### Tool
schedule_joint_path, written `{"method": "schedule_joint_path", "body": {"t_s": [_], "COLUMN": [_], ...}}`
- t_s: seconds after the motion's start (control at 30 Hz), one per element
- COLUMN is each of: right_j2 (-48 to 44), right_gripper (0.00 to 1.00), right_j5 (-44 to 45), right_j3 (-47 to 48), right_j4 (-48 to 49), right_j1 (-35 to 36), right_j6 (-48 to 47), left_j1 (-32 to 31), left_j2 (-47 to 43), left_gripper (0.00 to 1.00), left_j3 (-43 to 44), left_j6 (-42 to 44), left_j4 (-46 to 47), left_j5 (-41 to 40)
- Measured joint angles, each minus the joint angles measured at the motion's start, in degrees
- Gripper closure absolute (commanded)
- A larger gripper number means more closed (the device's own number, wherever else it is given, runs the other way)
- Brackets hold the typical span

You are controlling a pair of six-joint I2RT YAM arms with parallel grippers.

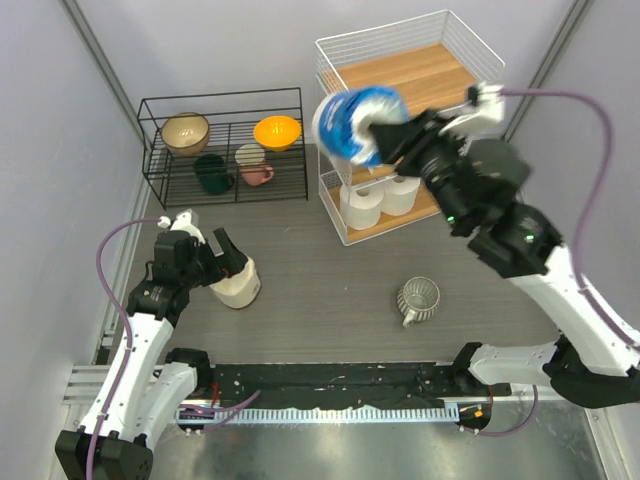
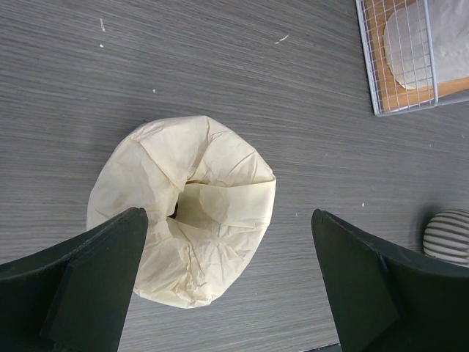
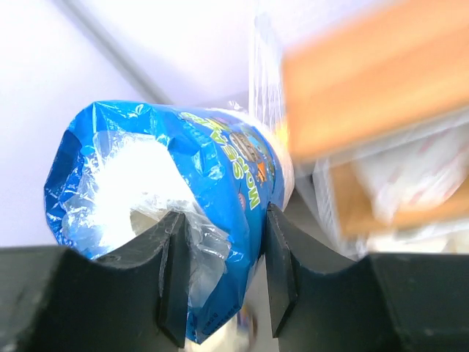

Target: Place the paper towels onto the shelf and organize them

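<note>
My right gripper (image 1: 392, 136) is shut on the blue-and-white wrapped paper towel roll (image 1: 355, 122), holding it in the air at the left front of the tall white wire shelf (image 1: 455, 40); it also shows in the right wrist view (image 3: 168, 176). Two white rolls (image 1: 382, 200) stand on the shelf's lowest board. The cream-beige roll (image 1: 238, 285) stands on the table, and in the left wrist view (image 2: 183, 209) I see its crumpled top. My left gripper (image 2: 227, 293) is open just above it, the left fingertip (image 2: 110, 271) at its edge.
A low black wire rack (image 1: 225, 145) at the back left holds bowls and cups. A grey ribbed cup (image 1: 418, 298) lies on the table right of centre. The shelf's top board (image 1: 410, 70) is bare wood.
</note>
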Motion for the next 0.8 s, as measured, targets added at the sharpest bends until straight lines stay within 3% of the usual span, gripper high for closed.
{"method": "schedule_joint_path", "body": {"t_s": [0.13,0.37,0.67,0.8], "right_j2": [2.75,16.35,29.53,33.35], "right_gripper": [0.89,0.89,0.88,0.87], "right_j5": [6.43,10.97,-6.4,-13.57], "right_j3": [17.33,44.41,47.45,46.21], "right_j4": [-0.26,-4.52,-14.88,-16.55], "right_j1": [-2.29,-10.45,-36.39,-42.56], "right_j6": [-7.39,-13.31,-3.72,0.57], "left_j1": [0.0,-0.04,-0.09,-0.11], "left_j2": [0.0,0.0,0.02,0.02], "left_gripper": [0.0,0.0,0.0,0.0], "left_j3": [0.0,0.0,0.0,0.0], "left_j6": [0.0,0.0,0.0,0.0], "left_j4": [-0.02,-0.02,0.0,-0.02], "left_j5": [0.0,-0.02,0.0,0.0]}}
